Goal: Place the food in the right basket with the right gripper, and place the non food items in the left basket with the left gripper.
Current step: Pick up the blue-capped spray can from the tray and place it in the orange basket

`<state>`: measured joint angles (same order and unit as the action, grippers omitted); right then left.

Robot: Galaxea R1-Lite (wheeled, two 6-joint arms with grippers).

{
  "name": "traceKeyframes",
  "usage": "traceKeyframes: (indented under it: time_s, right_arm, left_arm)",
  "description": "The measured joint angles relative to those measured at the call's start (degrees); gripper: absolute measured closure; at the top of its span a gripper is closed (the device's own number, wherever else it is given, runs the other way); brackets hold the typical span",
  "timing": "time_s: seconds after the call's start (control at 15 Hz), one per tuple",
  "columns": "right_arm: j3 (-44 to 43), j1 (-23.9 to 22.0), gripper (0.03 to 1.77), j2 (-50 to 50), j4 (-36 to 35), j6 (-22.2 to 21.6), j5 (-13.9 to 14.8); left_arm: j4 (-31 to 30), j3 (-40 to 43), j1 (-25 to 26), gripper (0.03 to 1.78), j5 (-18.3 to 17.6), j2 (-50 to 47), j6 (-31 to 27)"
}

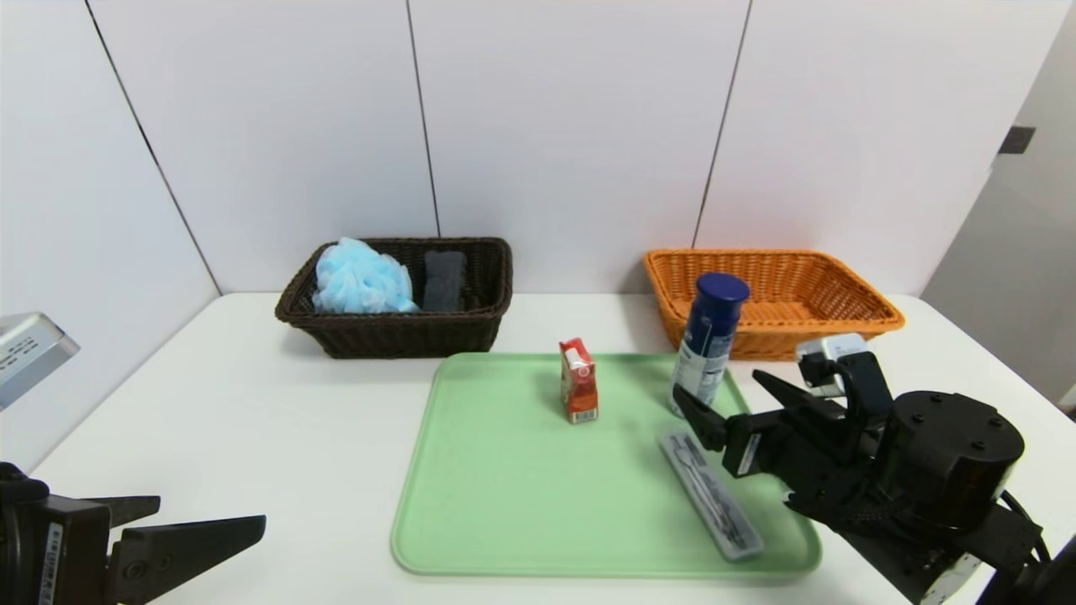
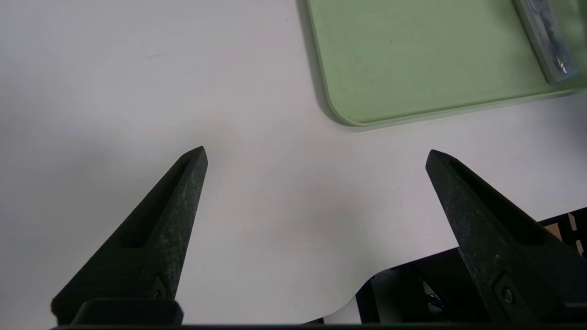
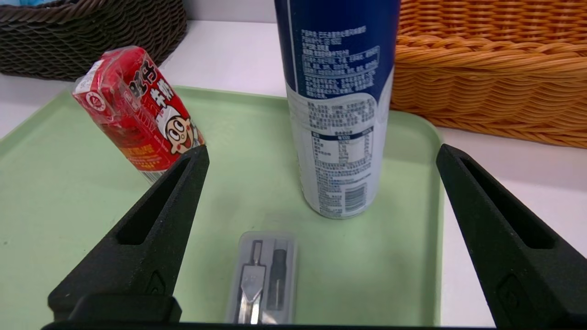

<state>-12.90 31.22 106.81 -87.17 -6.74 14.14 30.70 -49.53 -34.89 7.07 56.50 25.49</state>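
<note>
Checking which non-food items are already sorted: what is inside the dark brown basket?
The dark brown basket holds a light blue bath pouf and, beside it, a dark grey sponge-like block. The near wall and those two items cover the bottom, so anything beneath cannot be seen.

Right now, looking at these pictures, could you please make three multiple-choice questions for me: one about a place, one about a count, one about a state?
1. Where does the blue can stand?
A. In the brown basket
B. On the green tray, at its far right corner
C. On the bare table

2. How many things are on the green tray?
A. Three
B. One
C. Five

3. How are the fingers of the right tool?
A. Shut on the red carton
B. Shut on nothing
C. Open, holding nothing

Answers:
1. B: the can is upright on the tray, in front of the orange basket.
2. A: the red carton, the can and the clear case.
3. C: the right wrist view shows both fingers wide apart, with the can ahead of them.
</note>
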Motion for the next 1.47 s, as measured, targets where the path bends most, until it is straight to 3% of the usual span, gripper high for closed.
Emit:
traceKeyframes:
  time_s: [0.47,1.47]
  right_arm:
    - [-4.57,-0.52,0.09,4.01,-0.01,-0.20,2.00]
    - [-13.78,-3.02,0.09,10.39,0.02,-0.06,2.36]
  left_arm:
    - [-0.02,-0.11,0.00,0.12,-0.63,0.17,-0.09]
    - [-0.44,-0.30,-0.09,0.12,-1.32,1.21,-0.06]
